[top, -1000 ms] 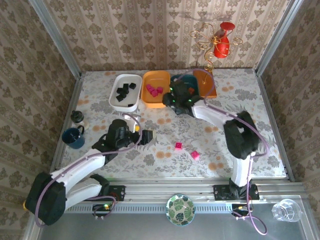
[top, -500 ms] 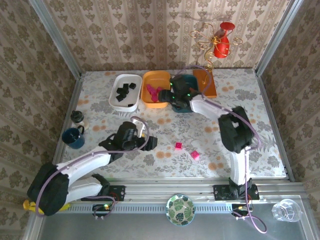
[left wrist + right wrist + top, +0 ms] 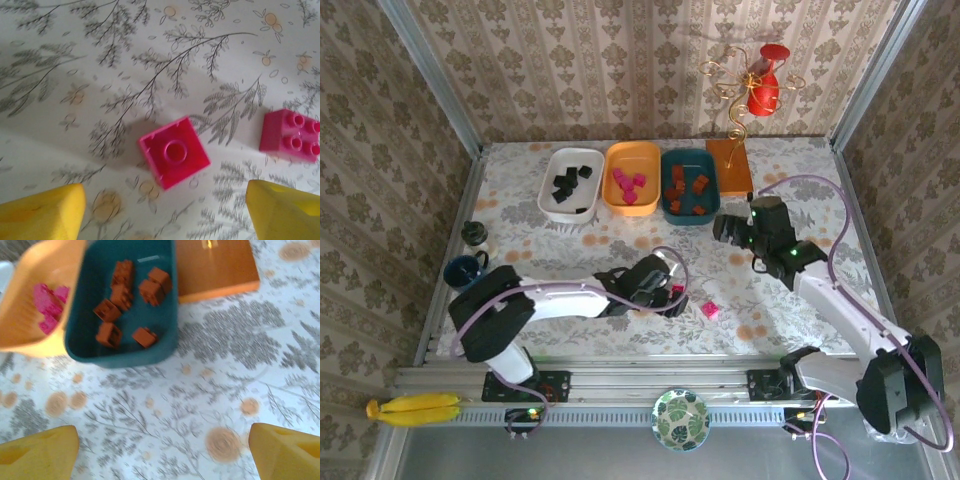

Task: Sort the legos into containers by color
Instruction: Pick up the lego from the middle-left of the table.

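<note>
Left claw point(image 3: 162, 214) hangs spread wide over a pink brick point(image 3: 174, 159) lying upside down near the middle of the bench's near edge. A second pink brick point(image 3: 290, 136) sits close by toward the right edge, so I'd centre on the first, square the fingers to its skewed flat sides and drop straight, clear of that neighbour. After that it belongs in the orange tray point(image 3: 642, 158) at the far edge; the right claw point(image 3: 160, 452) is spread and empty near the teal tray point(image 3: 95, 280).
</note>
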